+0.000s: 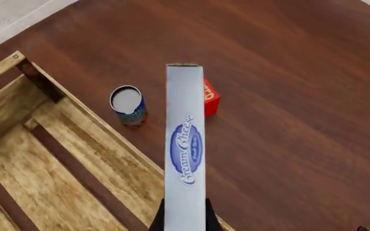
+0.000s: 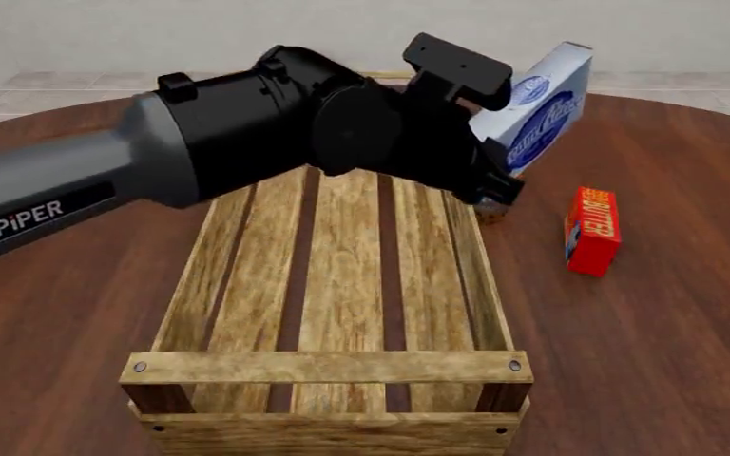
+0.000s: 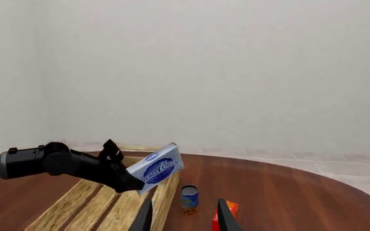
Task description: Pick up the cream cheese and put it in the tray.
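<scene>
A: Front view, nearest is the tray (image 2: 327, 366), its near end rail at 6 o'clock, slats running away toward 12. Nothing in it yet.

B: And the cream cheese (image 2: 546, 95)?

A: Airborne, clamped in the left pincer (image 2: 508, 142), out by the tray's right side rail at about 1 o'clock. Tilted, logo face showing. Butter box (image 2: 592, 229) lies on the bench (image 2: 669, 323) at 3 o'clock, clear of the tray.

B: Handling?

A: My guess: light, stiff carton, smooth faces, could slip or pivot. The grip is at one end, so the long overhang may swing; a mid-body grip across the narrow faces would be steadier.

B: Views differ?

A: Left wrist shows the blue can (image 1: 128, 105) beside the tray rail; in the front view the arm mostly hides it. Right wrist shows the right pincer (image 3: 183, 216) parted, empty, well back.
</scene>
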Robot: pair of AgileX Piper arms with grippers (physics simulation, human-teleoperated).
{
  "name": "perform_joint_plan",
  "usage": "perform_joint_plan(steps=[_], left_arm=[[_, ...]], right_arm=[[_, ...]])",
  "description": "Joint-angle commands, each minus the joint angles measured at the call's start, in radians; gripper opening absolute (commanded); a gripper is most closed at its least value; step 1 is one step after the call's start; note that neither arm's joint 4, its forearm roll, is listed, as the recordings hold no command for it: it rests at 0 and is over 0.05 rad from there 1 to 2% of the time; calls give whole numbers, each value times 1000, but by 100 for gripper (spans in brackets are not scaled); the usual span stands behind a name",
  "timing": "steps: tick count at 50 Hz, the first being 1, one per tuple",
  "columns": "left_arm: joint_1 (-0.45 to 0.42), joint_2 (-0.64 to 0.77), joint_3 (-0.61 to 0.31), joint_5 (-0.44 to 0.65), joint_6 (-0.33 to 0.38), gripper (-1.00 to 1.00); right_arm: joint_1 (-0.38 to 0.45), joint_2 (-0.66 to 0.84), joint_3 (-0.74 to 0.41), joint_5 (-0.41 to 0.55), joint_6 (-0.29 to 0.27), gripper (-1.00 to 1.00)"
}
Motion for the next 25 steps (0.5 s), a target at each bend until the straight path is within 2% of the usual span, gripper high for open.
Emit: perform_joint_plan(steps=[1,4,8,10,13,19,21,25], left_arm=[[133,-66,103,-42,40,-100],[186,-67,129,-48,70,-100],[220,-79,162,-61,65,-100],[260,-88,188,-73,77,-100],[274,-99,247,-99,87,-100],[317,-124,303,-124,73,-100],[358,-114,319,-138,58,-100],[385,-100,351,-167,70,-100]], right_arm=[[16,0,12,-9,-4,100],[25,0,18,-11,-15,100],[29,0,22,-13,-15,100],[30,0,24,-14,-15,100],[33,0,23,-14,-16,100],[29,0,24,-13,-15,100],[28,0,25,-13,-15,100],[31,0,22,-11,-14,100]])
